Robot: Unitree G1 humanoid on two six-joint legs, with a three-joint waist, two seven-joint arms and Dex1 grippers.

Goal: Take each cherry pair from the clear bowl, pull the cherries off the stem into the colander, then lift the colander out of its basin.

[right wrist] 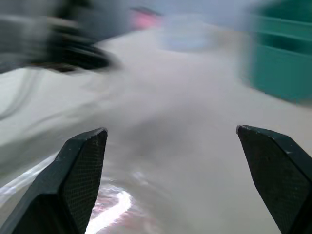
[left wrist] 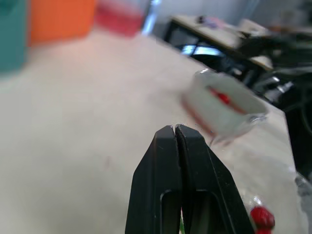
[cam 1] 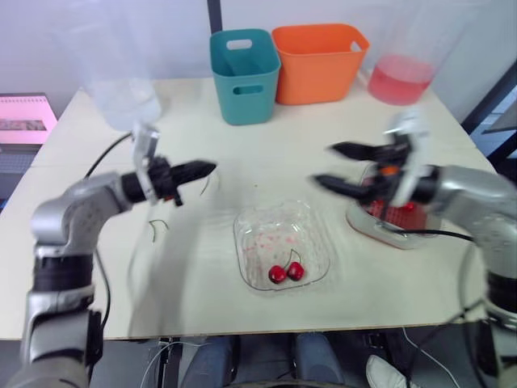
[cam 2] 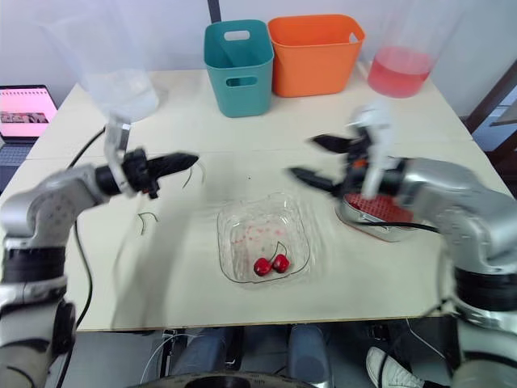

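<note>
Biggest thing first: the pale beige surface everything sits on. Along the far edge there's an orange plastic bin touching a teal plastic bin. A clear container with pink liquid in it is off at the far right corner, and another clear container is at the far left.

On my right side is the white basin with the red colander sitting inside it. I can see red in there, but I honestly can't make out separate cherries in it. The clear plastic bowl is in the middle of the near half, between my two arms and just beside the basin.

My right tool hangs over the gap between bowl and basin, with the wrist above the colander. The fingers are spread wide apart with nothing between them, and the right wrist view shows the same thing.

My left tool is out over the surface on the left, well apart from the bowl and pointing toward the middle. Its fingers are pressed flat together. A thin green stem sits right by the tip, and I can't tell if I'm pinching it or if it's just lying there.

One red cherry pair on its stem is in the bowl, at the near edge. Another bare curved stem lies on the surface under my left forearm.
</note>
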